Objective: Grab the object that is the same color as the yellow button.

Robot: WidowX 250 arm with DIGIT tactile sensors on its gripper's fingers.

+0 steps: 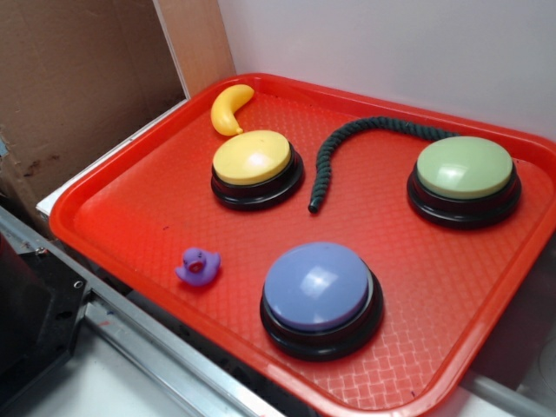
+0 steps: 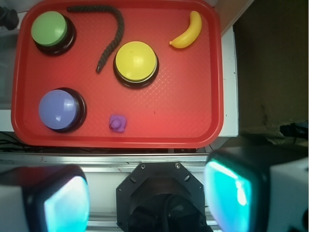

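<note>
Three domed buttons sit on the red tray (image 2: 215,72) ahead of my hand (image 2: 147,193), whose fingers (image 2: 231,191) stand spread, gripping nothing. I see the banana (image 2: 188,32) far ahead to the right, in the tray corner, near the yellow button (image 2: 136,61). A dark rope (image 2: 112,36) and purple duck (image 2: 118,123) lie well clear of it. No writing is legible.

The hand (image 2: 147,193) has 2 pale fingers (image 2: 46,203) with glowing teal pads and the arm has a black octagonal, screwed base.
</note>
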